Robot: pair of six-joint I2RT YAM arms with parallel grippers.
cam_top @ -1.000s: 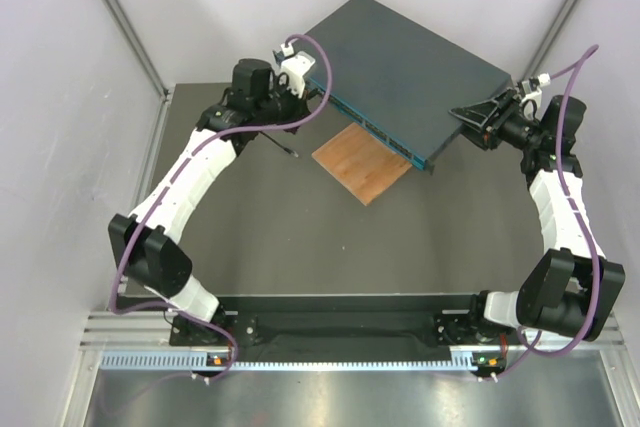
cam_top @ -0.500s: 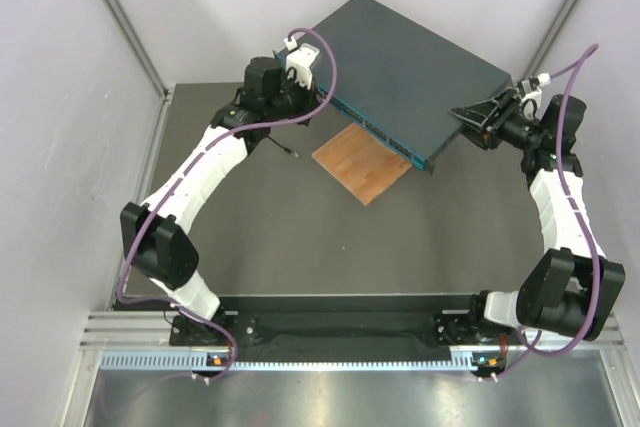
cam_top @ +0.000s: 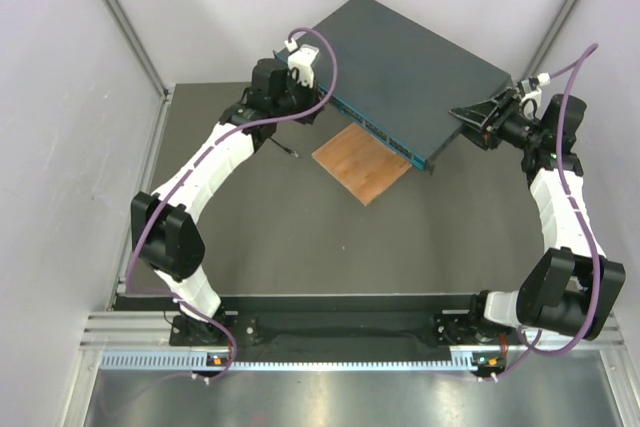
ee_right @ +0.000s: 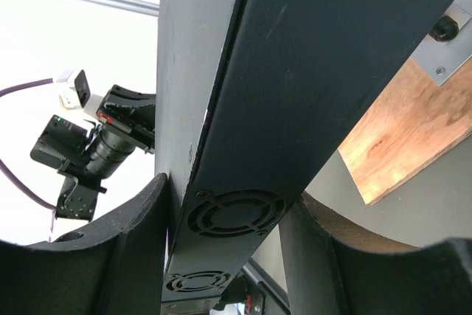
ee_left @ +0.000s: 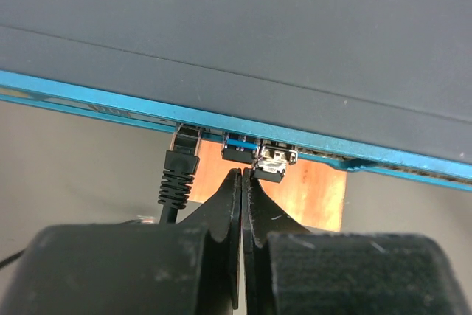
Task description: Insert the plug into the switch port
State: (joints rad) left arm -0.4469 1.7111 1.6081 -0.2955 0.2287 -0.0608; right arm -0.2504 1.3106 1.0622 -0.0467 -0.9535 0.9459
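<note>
Teal edging on the network switch (ee_left: 258,35) frames the switch port (ee_left: 189,128), where the plug (ee_left: 185,140) sits with its tip in the opening; how deep is unclear. Just right of it, the left gripper (ee_left: 242,173) has its jaws pressed together, nothing between them. The right gripper (ee_right: 230,201) jaws clamp the switch's end.

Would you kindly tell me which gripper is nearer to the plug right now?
Left: the left gripper is shut just beside the plug at the network switch front; the right gripper grips its far vented end.
</note>
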